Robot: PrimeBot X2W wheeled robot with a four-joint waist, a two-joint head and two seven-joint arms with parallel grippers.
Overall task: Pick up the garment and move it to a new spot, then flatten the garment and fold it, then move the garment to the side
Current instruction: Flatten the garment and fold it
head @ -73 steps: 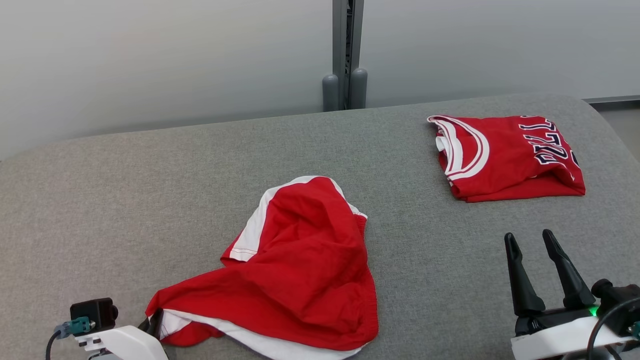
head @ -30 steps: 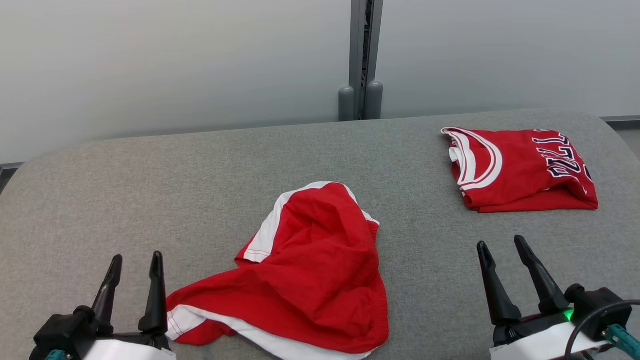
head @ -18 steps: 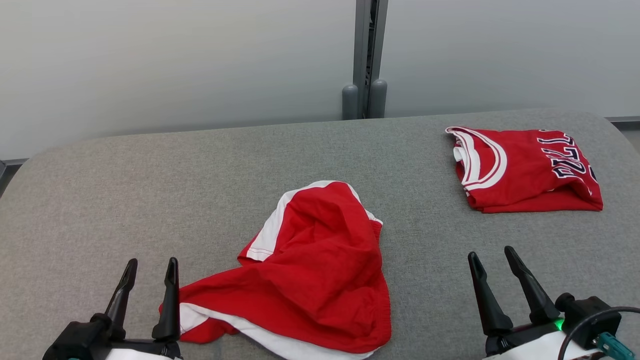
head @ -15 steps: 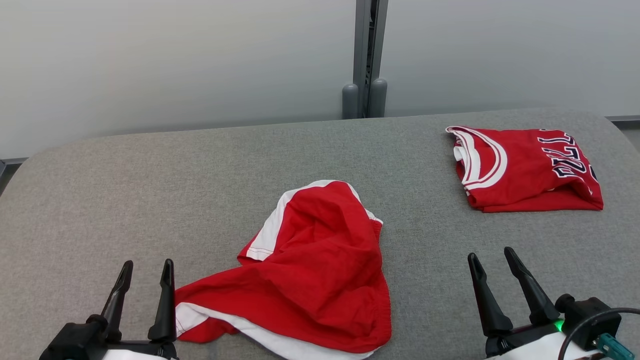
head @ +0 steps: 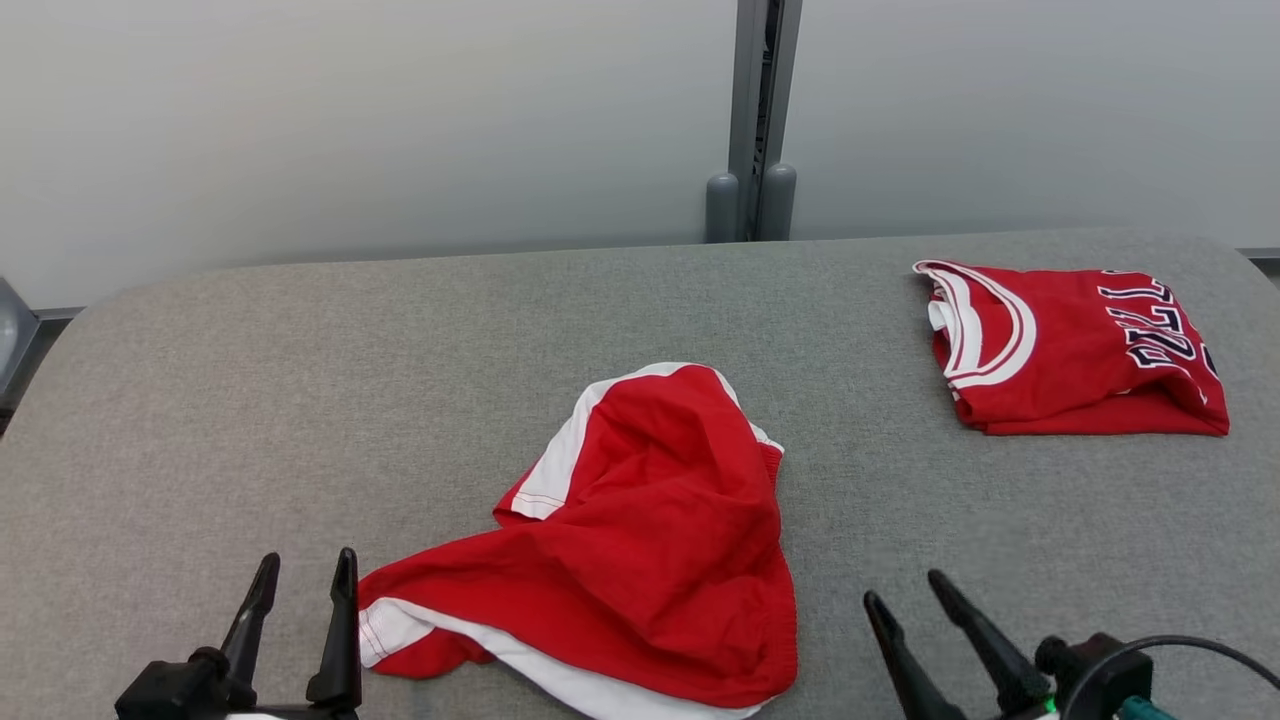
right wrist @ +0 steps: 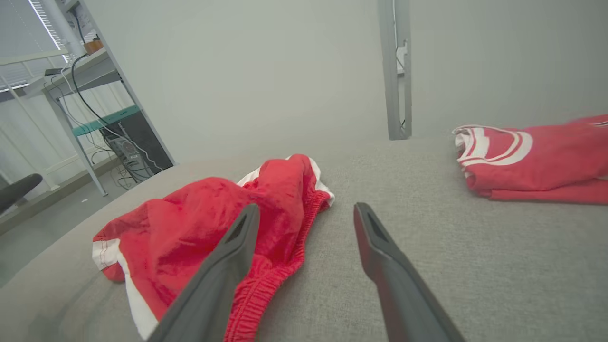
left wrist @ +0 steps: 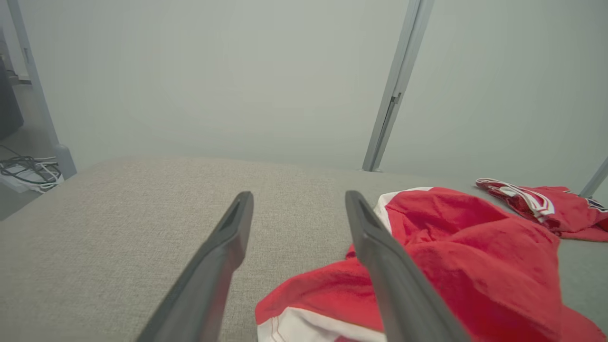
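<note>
the crumpled red garment [head: 640, 540] lies in a heap near the front middle of the grey padded table [head: 300, 380], one white-trimmed leg hem [head: 400, 630] trailing toward the left and the ribbed waistband [right wrist: 280, 266] curling along its right side; a folded red jersey [head: 1075, 350] sits well apart at the far right. the left gripper [head: 308, 556] hovers just beside that trailing hem with its fingers spread and nothing between them; the right gripper [head: 903, 586] hangs to the right of the heap, clear of the cloth, fingers spread and empty too. to my eye the pick-up is the step in hand and has not begun; it would go best if each gripper took one outer edge, the left on the hem and the right on the waistband, low enough to catch the cloth against the table but pinching only a single layer; grabbing the bunched middle would likely lift a wad that is harder to flatten; the new spot should stay clear of the jersey.
</note>
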